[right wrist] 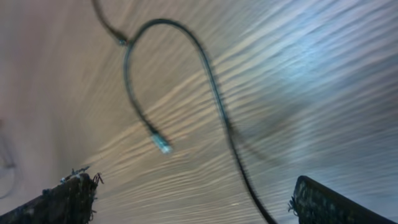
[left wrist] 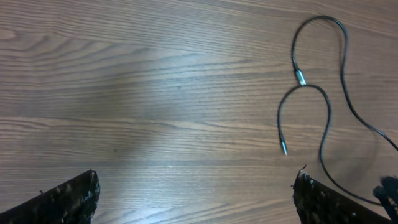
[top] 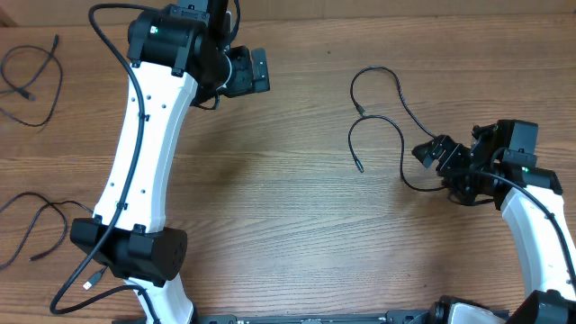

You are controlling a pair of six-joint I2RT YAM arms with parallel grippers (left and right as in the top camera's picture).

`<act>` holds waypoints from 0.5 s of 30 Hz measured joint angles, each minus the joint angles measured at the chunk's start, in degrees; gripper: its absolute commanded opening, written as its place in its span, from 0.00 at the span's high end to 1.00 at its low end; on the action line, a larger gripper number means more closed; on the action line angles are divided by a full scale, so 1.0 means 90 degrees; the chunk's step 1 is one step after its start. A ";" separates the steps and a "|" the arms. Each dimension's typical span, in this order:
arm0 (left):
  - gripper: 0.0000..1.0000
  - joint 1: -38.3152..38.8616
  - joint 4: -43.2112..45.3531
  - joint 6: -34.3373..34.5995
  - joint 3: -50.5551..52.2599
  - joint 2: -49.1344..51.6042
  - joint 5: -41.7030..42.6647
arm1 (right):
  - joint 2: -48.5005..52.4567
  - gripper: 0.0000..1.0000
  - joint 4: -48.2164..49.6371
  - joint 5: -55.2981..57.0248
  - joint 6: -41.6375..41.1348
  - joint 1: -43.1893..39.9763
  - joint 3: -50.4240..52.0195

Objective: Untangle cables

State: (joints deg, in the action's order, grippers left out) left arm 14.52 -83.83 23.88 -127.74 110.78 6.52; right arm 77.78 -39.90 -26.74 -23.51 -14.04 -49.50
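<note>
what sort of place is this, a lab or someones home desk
Most likely a robotics lab bench rather than a home desk: a white left arm and right arm stand at a wood-grain table, with loose thin black cables laid out on it.

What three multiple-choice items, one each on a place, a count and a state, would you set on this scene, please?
1. Which tool is nearest the looped cable?
A. the left tool
B. the right tool
C. both are equally far

2. How many plug tips show in the left wrist view?
A. two
B. five
C. none

3. How does the left tool stand?
A. shut on a cable
B. shut and empty
C. open and empty

Answers:
1 B: in the overhead view the cable runs right up to the right tool, while the left tool is well away.
2 A: one tip sits above the other.
3 C: its fingers stand wide apart in its wrist view, with only bare wood between them.
</note>
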 measured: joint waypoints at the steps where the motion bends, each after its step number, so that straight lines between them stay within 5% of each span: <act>1: 0.01 -0.0022 -0.0007 0.0005 0.0000 0.0000 -0.0046 | 0.0000 0.00 0.0121 -0.0209 -0.0053 0.0015 0.0000; 8: 0.00 -0.0046 -0.0075 0.0019 0.0000 0.0000 -0.0289 | 0.0000 0.00 0.1314 -0.1909 0.0002 0.1345 -0.0002; 15: 0.01 -0.0119 -0.0272 0.0017 0.0000 0.0000 -0.0714 | 0.0000 0.00 0.0845 -0.1008 -0.0012 0.3665 -0.0015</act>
State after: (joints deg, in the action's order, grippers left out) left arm 13.45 -86.28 24.03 -127.74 110.78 0.10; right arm 77.78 -32.29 -35.81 -23.62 18.94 -49.63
